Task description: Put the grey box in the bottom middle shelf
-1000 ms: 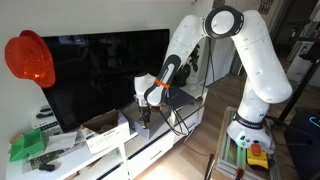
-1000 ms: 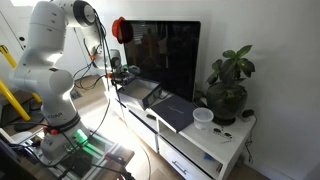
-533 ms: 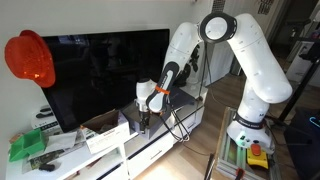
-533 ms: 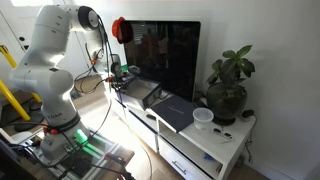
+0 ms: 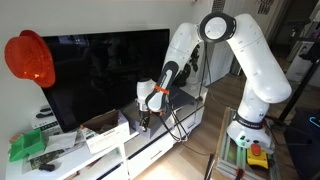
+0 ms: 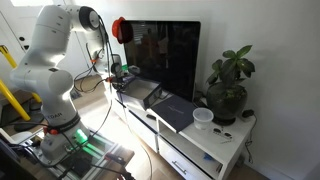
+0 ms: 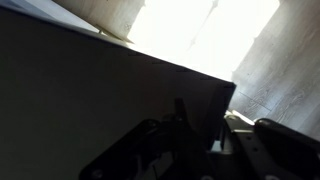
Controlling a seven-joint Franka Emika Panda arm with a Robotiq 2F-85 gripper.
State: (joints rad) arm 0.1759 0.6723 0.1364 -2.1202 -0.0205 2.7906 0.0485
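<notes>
The grey box (image 6: 138, 93) sits on top of the long white TV bench (image 6: 190, 150) in front of the TV. My gripper (image 6: 117, 82) hangs over the box's end nearest the arm. It also shows in an exterior view (image 5: 146, 116). In the wrist view the box's dark interior (image 7: 90, 90) fills the left side, and its thin wall stands between my fingers (image 7: 205, 125), which are drawn in close on it. The bench front is seen only at a slant, and I cannot make out the bottom middle shelf.
A darker charcoal box (image 6: 180, 111) lies next to the grey box. A white cup (image 6: 203, 118) and a potted plant (image 6: 228, 92) stand at that end. A white-sided box with brown contents (image 5: 105, 131) and green items (image 5: 28, 146) sit at the bench's other end. The TV (image 5: 100, 75) stands close behind.
My gripper has sunk a little lower onto the grey box's rim. The box and the other things have not moved.
</notes>
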